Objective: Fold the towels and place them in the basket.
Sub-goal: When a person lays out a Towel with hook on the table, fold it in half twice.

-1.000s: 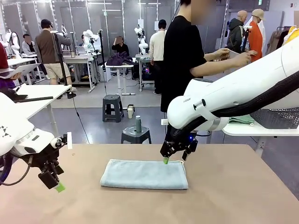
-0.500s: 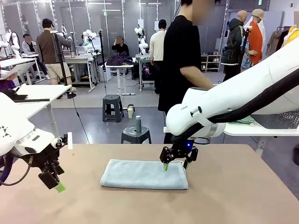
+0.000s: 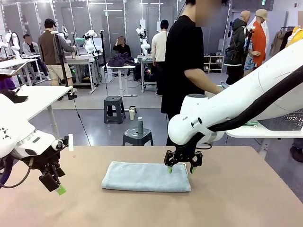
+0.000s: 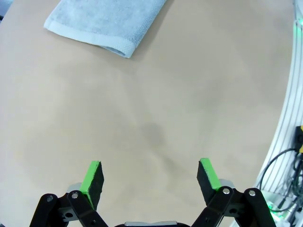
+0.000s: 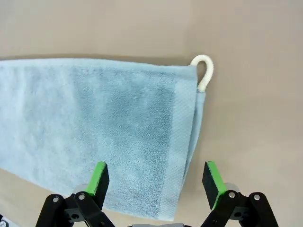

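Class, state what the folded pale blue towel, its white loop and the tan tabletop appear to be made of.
Folded pale blue towel: likely cotton terry, matte; fuzzy pile, flat woven border. White loop: probably fabric cord, smooth, rounded. Tan tabletop: matte, maybe laminate; even colour, no grain.

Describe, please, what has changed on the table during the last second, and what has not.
The right gripper, open, came lower and slightly nearer the robot, from the far edge of the pale blue towel to over its right end; it gripped nothing. The person's arm dropped from a raised position. The towel and the open left gripper stayed as they were.
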Controlling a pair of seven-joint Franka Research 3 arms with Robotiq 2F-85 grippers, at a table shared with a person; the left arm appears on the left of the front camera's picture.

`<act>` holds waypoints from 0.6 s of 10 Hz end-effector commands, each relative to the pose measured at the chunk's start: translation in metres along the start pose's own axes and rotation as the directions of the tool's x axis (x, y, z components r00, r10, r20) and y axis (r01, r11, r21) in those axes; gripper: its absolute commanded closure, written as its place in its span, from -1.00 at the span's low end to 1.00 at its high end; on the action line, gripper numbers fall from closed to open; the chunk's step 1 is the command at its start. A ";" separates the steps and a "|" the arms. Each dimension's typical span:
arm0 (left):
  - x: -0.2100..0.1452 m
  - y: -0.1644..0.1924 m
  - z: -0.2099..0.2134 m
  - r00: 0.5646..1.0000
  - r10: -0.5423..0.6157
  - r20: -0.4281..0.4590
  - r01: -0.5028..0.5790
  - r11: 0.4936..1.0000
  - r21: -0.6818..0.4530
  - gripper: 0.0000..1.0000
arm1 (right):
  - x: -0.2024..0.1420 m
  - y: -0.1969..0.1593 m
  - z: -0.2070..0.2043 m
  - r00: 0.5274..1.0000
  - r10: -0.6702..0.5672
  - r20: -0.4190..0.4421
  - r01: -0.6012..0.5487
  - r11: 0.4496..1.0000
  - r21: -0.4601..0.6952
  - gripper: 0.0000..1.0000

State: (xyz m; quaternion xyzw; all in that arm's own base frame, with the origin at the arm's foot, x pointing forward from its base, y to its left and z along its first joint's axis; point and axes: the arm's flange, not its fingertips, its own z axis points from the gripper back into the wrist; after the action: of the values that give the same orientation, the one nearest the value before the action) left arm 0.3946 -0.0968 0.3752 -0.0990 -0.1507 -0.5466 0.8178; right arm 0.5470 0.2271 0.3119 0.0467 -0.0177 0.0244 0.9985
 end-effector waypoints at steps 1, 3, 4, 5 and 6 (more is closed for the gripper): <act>0.000 0.001 0.001 1.000 0.001 -0.011 -0.001 1.000 0.010 -1.00 | 0.012 0.008 -0.005 0.998 -0.062 0.007 0.062 0.997 -0.056 -1.00; 0.000 0.001 0.001 1.000 0.001 -0.011 -0.001 1.000 0.010 -1.00 | 0.020 0.005 -0.013 0.997 -0.080 -0.014 0.079 0.996 -0.048 -1.00; 0.000 0.001 0.001 1.000 0.001 -0.011 -0.001 1.000 0.010 -1.00 | 0.022 0.003 -0.017 0.996 -0.088 -0.022 0.087 0.995 -0.044 -1.00; 0.000 0.001 0.001 1.000 0.001 -0.011 -0.001 1.000 0.010 -1.00 | 0.023 0.002 -0.020 0.995 -0.091 -0.032 0.090 0.995 -0.041 -1.00; 0.000 0.001 0.001 1.000 0.001 -0.011 -0.001 1.000 0.010 -1.00 | 0.024 0.001 -0.024 0.995 -0.092 -0.046 0.090 0.995 -0.039 -1.00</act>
State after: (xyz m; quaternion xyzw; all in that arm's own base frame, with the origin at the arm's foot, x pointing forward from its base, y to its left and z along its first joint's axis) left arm 0.3946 -0.0967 0.3752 -0.0990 -0.1507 -0.5465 0.8178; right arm 0.5672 0.2262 0.2899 0.0307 0.0007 -0.0017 0.9995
